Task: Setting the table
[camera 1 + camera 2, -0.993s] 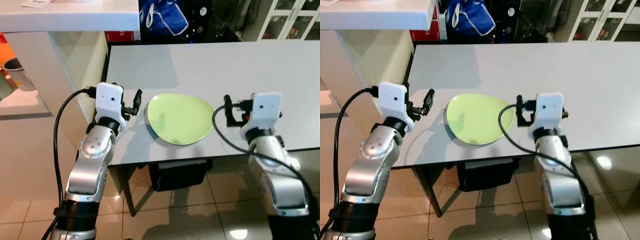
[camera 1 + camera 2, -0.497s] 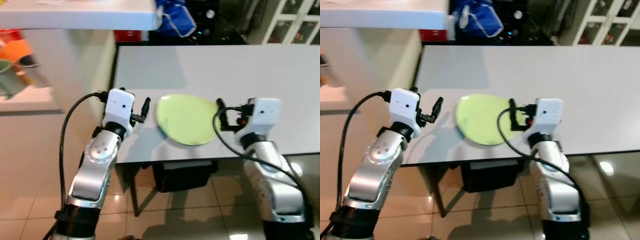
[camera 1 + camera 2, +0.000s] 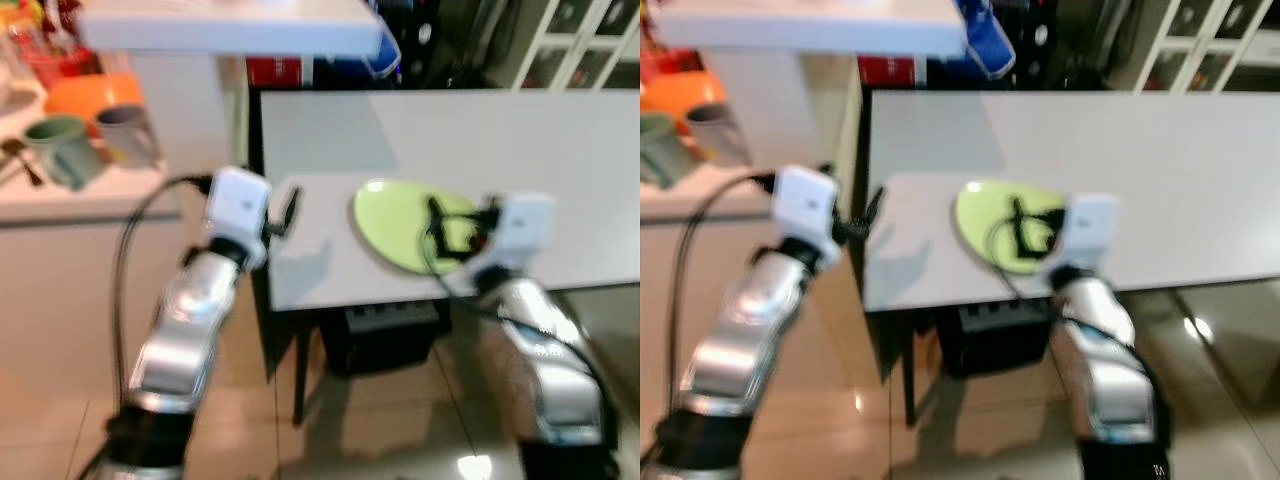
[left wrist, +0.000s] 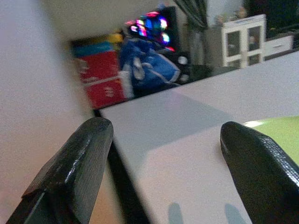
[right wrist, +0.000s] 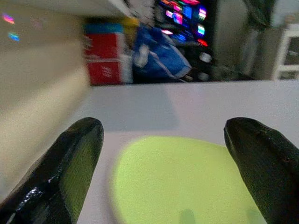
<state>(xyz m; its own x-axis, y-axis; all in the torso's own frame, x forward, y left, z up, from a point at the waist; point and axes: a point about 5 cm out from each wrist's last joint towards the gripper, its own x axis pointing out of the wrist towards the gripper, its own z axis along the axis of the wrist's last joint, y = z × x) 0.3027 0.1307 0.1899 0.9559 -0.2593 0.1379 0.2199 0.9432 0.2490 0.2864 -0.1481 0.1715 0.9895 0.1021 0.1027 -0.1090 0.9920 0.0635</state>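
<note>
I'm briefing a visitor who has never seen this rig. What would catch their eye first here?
The lime-green plate near the front edge of the grey table, with the right gripper over its rim and the left gripper off to its left. Both jaws stand open. Mugs sit on the counter at far left.

Round lime-green plate on the white rectangular table, near the table's front edge and toward its left end. Left gripper at the table's left front corner, left of the plate; right gripper at the plate's right side, over its rim. White counter left of the table, bearing two ceramic mugs side by side. Blue fabric bag and red box behind the table's far left corner.
</note>
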